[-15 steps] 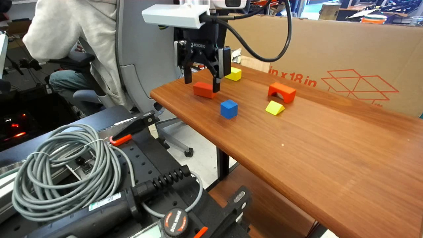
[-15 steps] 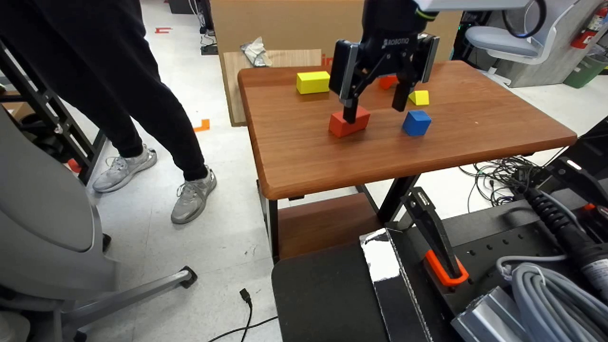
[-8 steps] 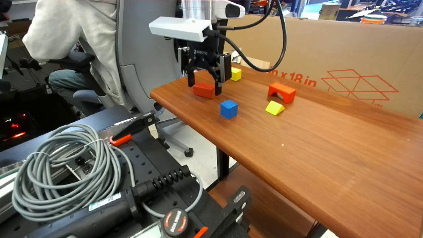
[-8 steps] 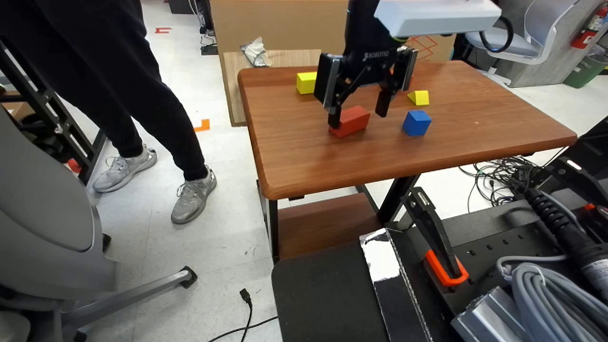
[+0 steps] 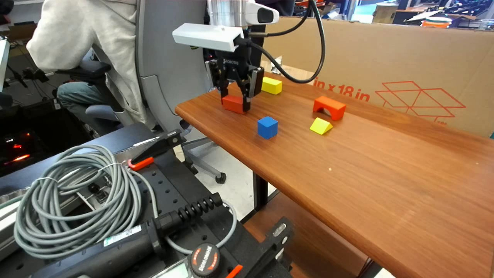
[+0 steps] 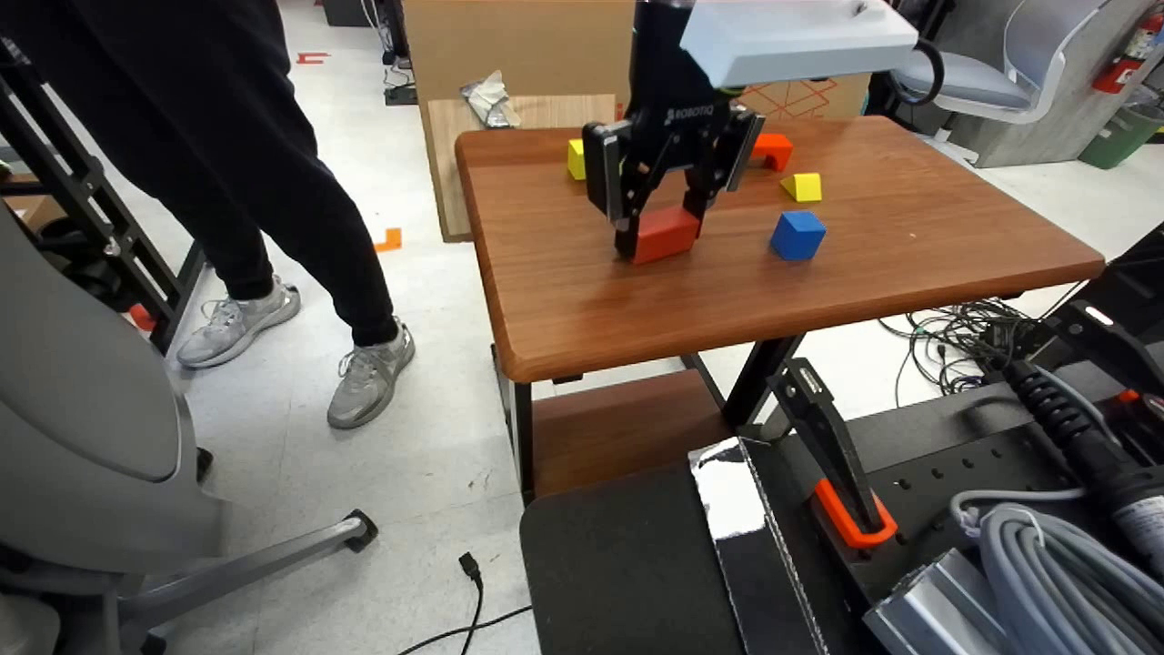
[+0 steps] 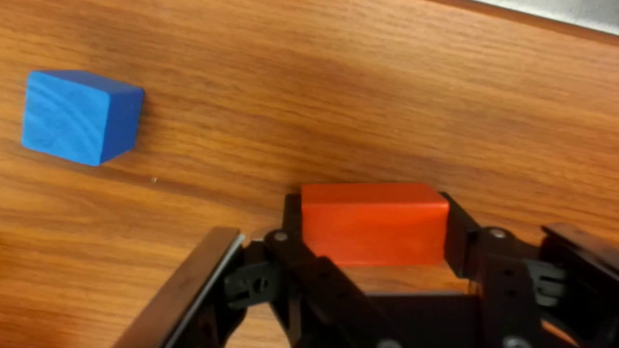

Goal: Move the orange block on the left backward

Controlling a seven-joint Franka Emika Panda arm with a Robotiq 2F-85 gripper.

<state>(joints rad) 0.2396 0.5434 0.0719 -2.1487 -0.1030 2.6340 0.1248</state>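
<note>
The orange block point(image 5: 233, 104), a low orange-red rectangle, is at the left end of the wooden table in an exterior view. Both exterior views show my gripper point(image 6: 661, 229) pointing down around it. Seen from the wrist, the gripper's black fingers point(image 7: 457, 232) press against the two short ends of the block point(image 7: 375, 234), so the jaws are shut on it. The block appears level and at table height; its underside does not show.
A blue cube point(image 5: 267, 127) is close by on the table point(image 5: 386, 173). Farther off are a yellow wedge point(image 5: 321, 126) and an orange arch point(image 5: 329, 107). A yellow block point(image 5: 272, 85) lies behind the gripper. Cardboard point(image 5: 417, 58) stands along the far table edge.
My gripper has come down over the orange block, and its fingers have closed from wide apart onto the block's ends. The block has shifted and turned slightly.
</note>
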